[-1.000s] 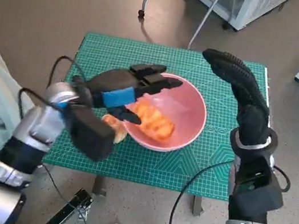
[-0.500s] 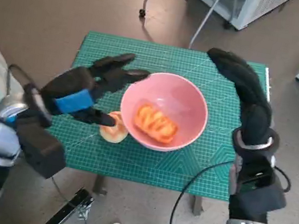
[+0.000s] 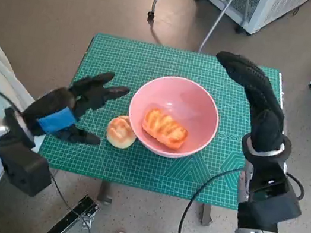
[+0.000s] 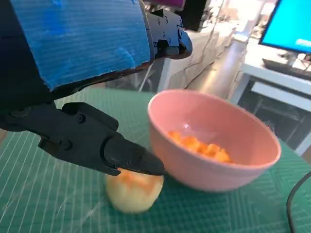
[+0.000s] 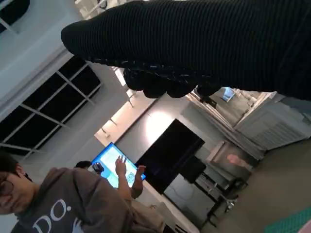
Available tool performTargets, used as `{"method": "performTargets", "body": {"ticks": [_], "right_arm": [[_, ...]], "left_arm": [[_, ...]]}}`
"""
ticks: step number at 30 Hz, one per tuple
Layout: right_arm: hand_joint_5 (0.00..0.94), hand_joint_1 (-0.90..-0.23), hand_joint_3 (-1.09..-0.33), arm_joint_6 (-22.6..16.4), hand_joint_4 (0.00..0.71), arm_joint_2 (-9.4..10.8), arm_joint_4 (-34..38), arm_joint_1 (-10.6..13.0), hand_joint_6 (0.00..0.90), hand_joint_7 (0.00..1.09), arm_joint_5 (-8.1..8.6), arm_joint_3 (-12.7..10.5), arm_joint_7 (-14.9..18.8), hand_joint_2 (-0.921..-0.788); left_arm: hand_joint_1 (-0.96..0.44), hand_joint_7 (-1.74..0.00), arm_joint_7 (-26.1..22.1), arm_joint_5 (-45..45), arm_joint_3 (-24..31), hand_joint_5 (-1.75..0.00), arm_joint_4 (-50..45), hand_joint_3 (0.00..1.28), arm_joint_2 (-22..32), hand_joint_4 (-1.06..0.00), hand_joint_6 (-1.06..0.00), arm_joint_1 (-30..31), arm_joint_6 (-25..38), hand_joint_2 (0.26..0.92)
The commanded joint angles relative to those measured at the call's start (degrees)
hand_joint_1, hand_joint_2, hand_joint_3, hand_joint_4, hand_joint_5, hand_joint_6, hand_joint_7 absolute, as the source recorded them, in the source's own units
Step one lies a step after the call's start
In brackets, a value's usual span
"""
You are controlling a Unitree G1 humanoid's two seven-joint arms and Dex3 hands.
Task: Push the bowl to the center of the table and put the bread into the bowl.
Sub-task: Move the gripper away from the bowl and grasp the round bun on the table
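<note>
Bread in the bowl, a second roll beside it

The left hand (image 3: 75, 108), fingers spread and empty, hovers just beside a round roll (image 3: 121, 131) on the green counter (image 3: 124, 56); beyond it the pink bowl (image 3: 202, 109) holds bread (image 3: 165, 128). The right hand (image 3: 251, 85), flat and empty, hangs past the bowl's far side.

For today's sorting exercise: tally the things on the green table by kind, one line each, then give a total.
Bowls: 1, the pink bowl.
Bread pieces: 2, a long loaf inside the bowl and a round bun on the mat beside it.
Total: 3 things.
</note>
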Motion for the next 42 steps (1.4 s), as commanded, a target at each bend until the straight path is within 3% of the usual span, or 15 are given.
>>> {"method": "performTargets", "body": {"ticks": [1,22,42], "right_arm": [[0.438,-0.643,-0.848,0.33,-0.001,-0.5,0.56,0.0,-0.001,0.76,0.78,-0.4,0.91,-0.921],[0.447,-0.663,-0.841,0.29,-0.001,-1.49,0.62,0.02,-0.001,0.76,1.57,-1.22,2.46,-0.921],[0.453,-0.651,-0.847,0.6,-0.001,-2.15,-0.42,0.46,-0.001,0.77,1.77,-1.27,3.14,-0.921]], "left_arm": [[-0.47,-0.26,1.92,-0.64,0.3,0.0,2.93,0.0,-1.1,-0.1,-0.14,1.03,-0.67,0.842],[-0.43,-0.2,12.15,3.45,-5.43,-0.02,24.38,0.0,-10.1,-0.15,-0.17,-2.99,-6.19,0.835],[-0.32,-0.25,17.46,6.93,-9.98,-0.04,39.8,0.0,-15.86,-0.26,-0.27,-11.57,-0.83,0.83]]}}
